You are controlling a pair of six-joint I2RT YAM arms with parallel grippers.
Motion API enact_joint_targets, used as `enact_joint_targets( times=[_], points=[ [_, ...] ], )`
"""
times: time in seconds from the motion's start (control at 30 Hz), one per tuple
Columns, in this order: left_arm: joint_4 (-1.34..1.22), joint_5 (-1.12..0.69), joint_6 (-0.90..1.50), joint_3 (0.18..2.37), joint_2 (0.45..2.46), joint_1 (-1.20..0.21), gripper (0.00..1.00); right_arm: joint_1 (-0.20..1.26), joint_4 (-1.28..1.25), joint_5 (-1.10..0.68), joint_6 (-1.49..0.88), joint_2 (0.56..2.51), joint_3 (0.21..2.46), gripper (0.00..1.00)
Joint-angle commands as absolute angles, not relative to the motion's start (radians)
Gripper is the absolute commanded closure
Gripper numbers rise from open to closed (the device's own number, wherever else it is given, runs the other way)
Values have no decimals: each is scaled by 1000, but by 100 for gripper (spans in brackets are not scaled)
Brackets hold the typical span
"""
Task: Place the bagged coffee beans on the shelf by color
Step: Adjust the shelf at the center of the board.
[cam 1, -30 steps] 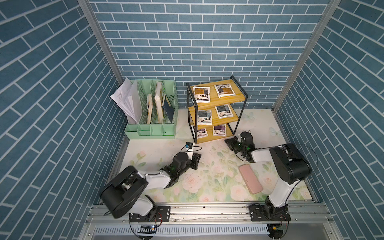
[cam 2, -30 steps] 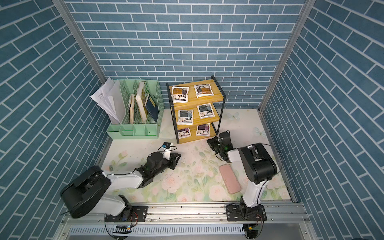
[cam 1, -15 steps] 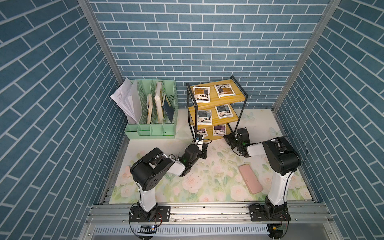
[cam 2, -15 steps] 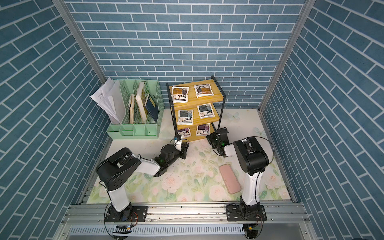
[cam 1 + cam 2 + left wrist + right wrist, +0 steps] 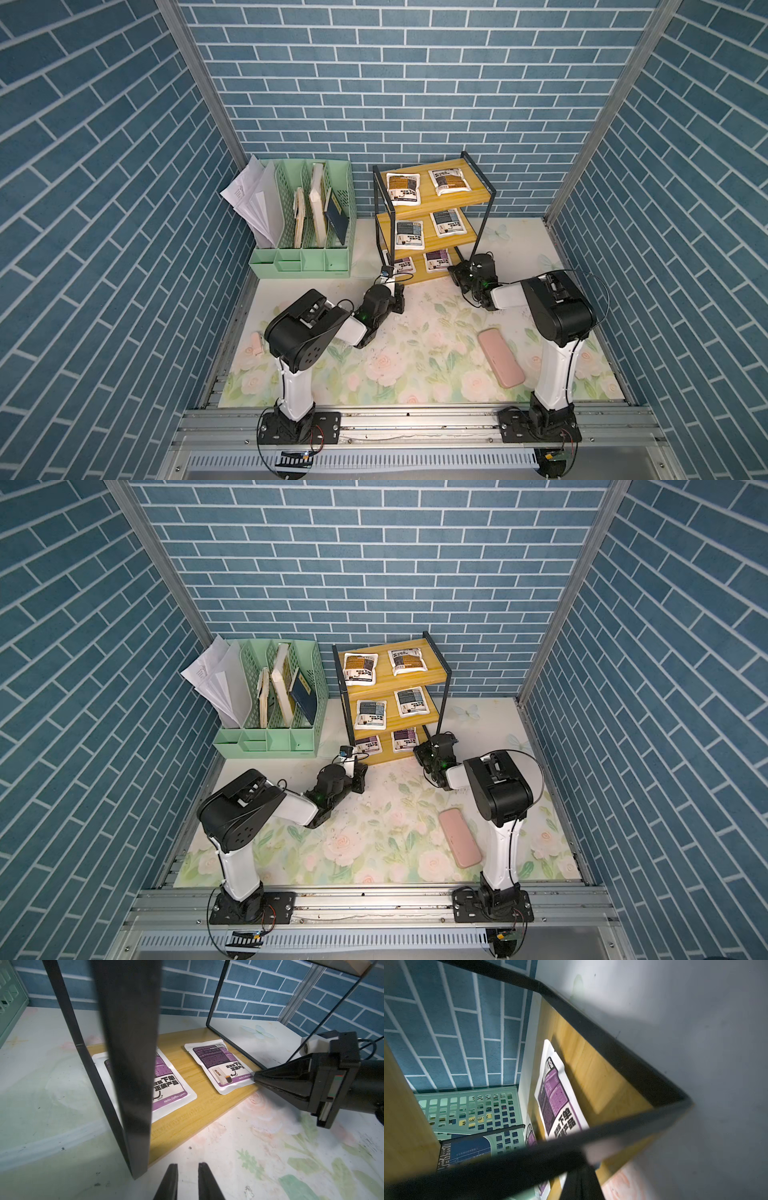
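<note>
The cell has blue brick walls and a flowered surface (image 5: 415, 353). In both top views the shelf (image 5: 480, 192) carries all six bags sorted by color: orange-brown pouches (image 5: 403, 189) on top, blue-grey pouches (image 5: 409, 235) in the middle, purple pouches (image 5: 436, 261) at the bottom. I judge the sorting nearly finished.

In the left wrist view my left end effector (image 5: 188, 1165) is slightly open and empty, low in front of the shelf. The right end effector (image 5: 256, 1079) is closed to a point. Its tip seems to touch the corner of one of the purple pouches, I think to push it straight.

The right wrist view shows the purple pouches lying flat on the lowest level.
</note>
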State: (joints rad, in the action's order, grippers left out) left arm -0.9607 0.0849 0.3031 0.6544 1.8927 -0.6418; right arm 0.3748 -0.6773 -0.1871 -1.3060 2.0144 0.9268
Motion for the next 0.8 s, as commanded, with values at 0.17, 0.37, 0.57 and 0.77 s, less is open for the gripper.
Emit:
enact_joint_targets(
  times=[0.17, 0.37, 0.57, 0.77],
  points=[
    [-951, 78, 316, 684, 1919, -608, 77, 374, -695, -150, -1333, 2049, 962, 93],
    [-948, 77, 335, 699, 1934, -580, 77, 369, -815, -144, -1295, 1863, 788, 90],
    [-940, 81, 368, 713, 1951, -543, 77, 273, -623, -163, -1161, 1468, 494, 80],
    [-913, 97, 399, 718, 1942, -518, 76, 111, -320, -258, -1012, 1100, 367, 63]
  ],
)
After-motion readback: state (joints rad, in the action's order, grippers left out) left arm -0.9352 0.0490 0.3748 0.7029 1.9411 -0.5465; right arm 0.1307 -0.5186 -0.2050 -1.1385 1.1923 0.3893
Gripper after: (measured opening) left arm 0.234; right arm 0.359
